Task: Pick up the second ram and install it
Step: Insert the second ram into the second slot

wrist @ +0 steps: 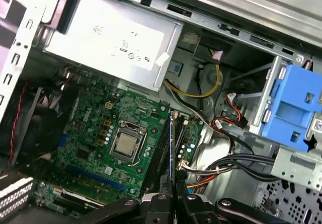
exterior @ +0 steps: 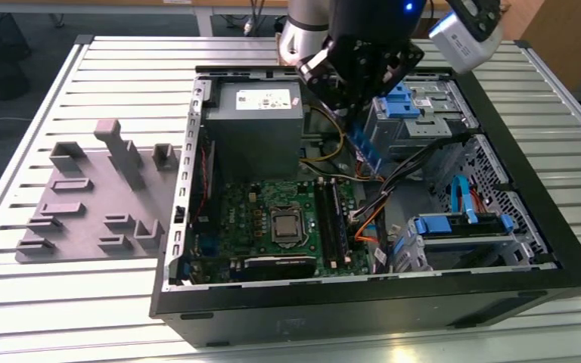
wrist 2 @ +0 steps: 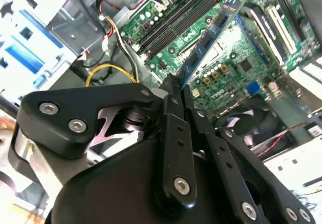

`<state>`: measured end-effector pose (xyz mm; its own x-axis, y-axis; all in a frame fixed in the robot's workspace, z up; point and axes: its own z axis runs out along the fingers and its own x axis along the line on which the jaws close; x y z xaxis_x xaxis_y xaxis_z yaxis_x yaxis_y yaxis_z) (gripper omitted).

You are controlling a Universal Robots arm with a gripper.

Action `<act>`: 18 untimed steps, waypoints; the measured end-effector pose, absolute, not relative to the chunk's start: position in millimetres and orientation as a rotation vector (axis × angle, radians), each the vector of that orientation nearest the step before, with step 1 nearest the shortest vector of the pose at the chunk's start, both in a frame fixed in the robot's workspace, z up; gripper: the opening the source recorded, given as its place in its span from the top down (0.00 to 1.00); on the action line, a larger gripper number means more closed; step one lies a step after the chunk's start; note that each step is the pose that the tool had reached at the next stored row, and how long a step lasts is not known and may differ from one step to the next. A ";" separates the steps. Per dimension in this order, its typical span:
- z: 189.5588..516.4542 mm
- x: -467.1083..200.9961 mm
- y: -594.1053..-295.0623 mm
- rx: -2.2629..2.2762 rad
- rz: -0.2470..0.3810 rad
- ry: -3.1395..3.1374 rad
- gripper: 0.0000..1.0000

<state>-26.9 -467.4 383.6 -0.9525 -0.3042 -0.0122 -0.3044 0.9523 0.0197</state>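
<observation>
Memory stick held above the open computer case.
The gripper (exterior: 363,113) was angled down over the case (exterior: 532,249), its fingers (wrist 2: 173,113) clamped on the blue memory stick (wrist 2: 209,43), poised above the motherboard (wrist: 95,133).

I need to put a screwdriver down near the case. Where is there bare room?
Free: slatted table in front of the grey fixture tray, and its strip right of the computer case. Crowded: inside the case, where the pincer holds the second ram.
</observation>
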 end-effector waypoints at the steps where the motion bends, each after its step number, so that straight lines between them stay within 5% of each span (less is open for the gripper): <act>1: 383.4 -26.9 -467.4 -0.455 0.033 3.099 0.86; 18: 380.1 -26.9 -466.7 -0.064 0.029 3.129 0.86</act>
